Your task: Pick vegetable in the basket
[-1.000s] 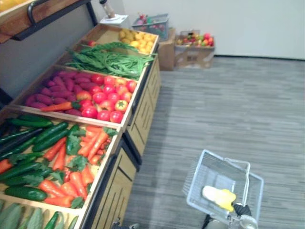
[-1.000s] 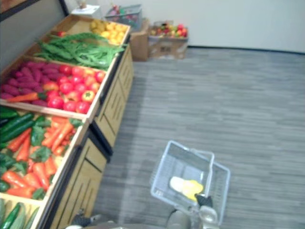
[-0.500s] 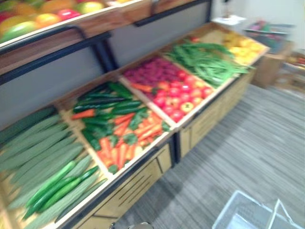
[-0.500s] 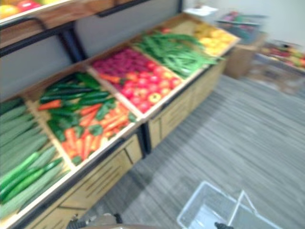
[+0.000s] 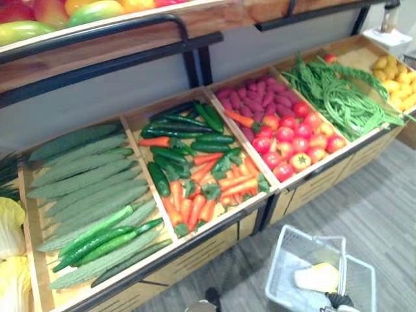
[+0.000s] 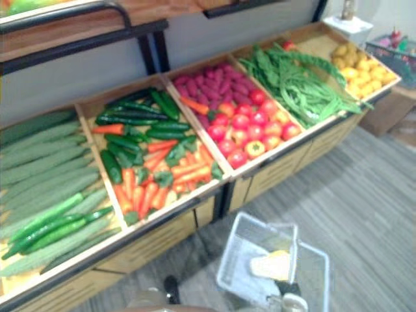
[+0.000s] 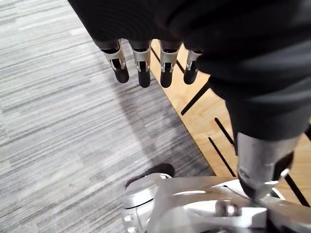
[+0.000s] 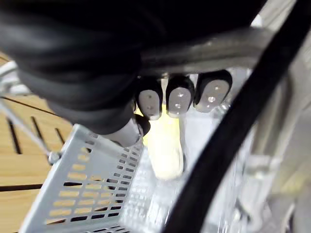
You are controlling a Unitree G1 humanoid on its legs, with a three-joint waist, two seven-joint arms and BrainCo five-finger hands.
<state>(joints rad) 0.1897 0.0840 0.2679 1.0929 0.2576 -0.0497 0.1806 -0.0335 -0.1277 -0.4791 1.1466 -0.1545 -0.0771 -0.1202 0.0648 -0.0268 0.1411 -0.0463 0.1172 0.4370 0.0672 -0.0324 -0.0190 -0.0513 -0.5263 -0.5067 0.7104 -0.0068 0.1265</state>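
- White mesh basket [image 5: 289, 257] hangs low over the grey striped carpet [image 7: 58, 97], just in front of the wooden produce stand [image 5: 305, 195]. One pale yellow cabbage [image 5: 317, 277] lies inside.
- Right hand [image 8: 177, 99] has its fingers curled round the basket's grey bar handle [image 8: 209, 46].
- Left hand [image 7: 164, 65] has its fingers hanging straight and apart, holding nothing, down by the stand's front panel.
- No vegetable is in a hand yet; one cabbage lies in the basket, the rest in the stand's bins.
- Step looks like turning to face the stand with the basket. Best move: raise the free left hand over a front bin, take one loose piece from the top, and keep the basket level.
- Bins, left to right:
  - pale green long gourds [image 5: 84, 179] with slim bright-green cucumbers [image 5: 97, 237];
  - dark green cucumbers [image 5: 185, 133] behind orange carrots [image 5: 195, 201];
  - purple sweet potatoes [image 5: 253, 101] behind red tomatoes [image 5: 286, 140];
  - green beans [image 5: 338, 97];
  - yellow round produce [image 5: 393, 75].
- Pale cabbage [image 5: 10, 227] sits at the stand's far left.
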